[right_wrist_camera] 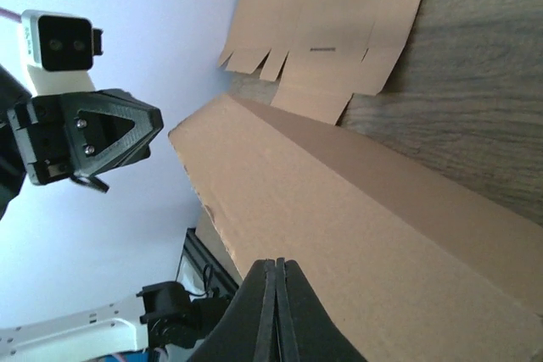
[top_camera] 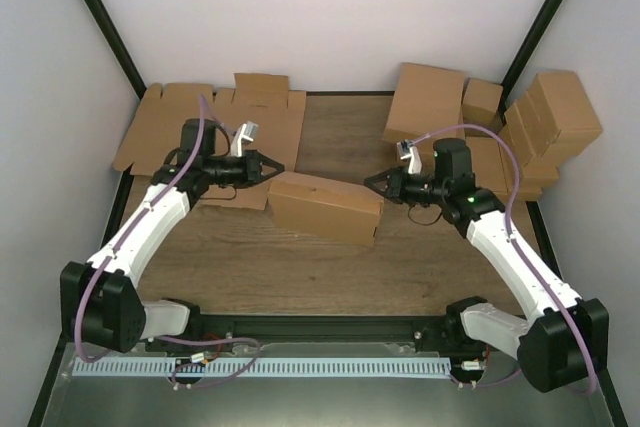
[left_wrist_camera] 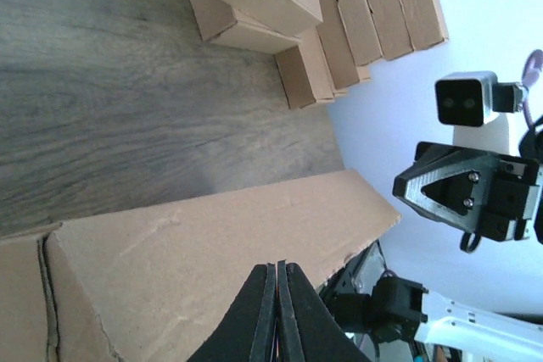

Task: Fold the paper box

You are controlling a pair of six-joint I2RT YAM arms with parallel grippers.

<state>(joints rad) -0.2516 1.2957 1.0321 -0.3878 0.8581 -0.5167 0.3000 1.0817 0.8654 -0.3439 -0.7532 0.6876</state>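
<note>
The paper box (top_camera: pixel 325 207) is a closed, wide, shallow brown cardboard box lying slightly askew at the middle of the table. My left gripper (top_camera: pixel 280 166) is shut and empty, its tip at the box's far left corner. My right gripper (top_camera: pixel 366 180) is shut and empty, its tip at the box's far right corner. I cannot tell whether either tip touches the box. In the left wrist view the shut fingers (left_wrist_camera: pixel 278 267) lie over the box's top face (left_wrist_camera: pixel 212 243). In the right wrist view the shut fingers (right_wrist_camera: pixel 276 264) lie over the box (right_wrist_camera: pixel 373 226).
Flat cardboard blanks (top_camera: pixel 200 127) lie stacked at the back left and show in the right wrist view (right_wrist_camera: pixel 331 23). Several closed brown boxes (top_camera: pixel 520 127) are piled at the back right and show in the left wrist view (left_wrist_camera: pixel 339 31). White walls enclose the table.
</note>
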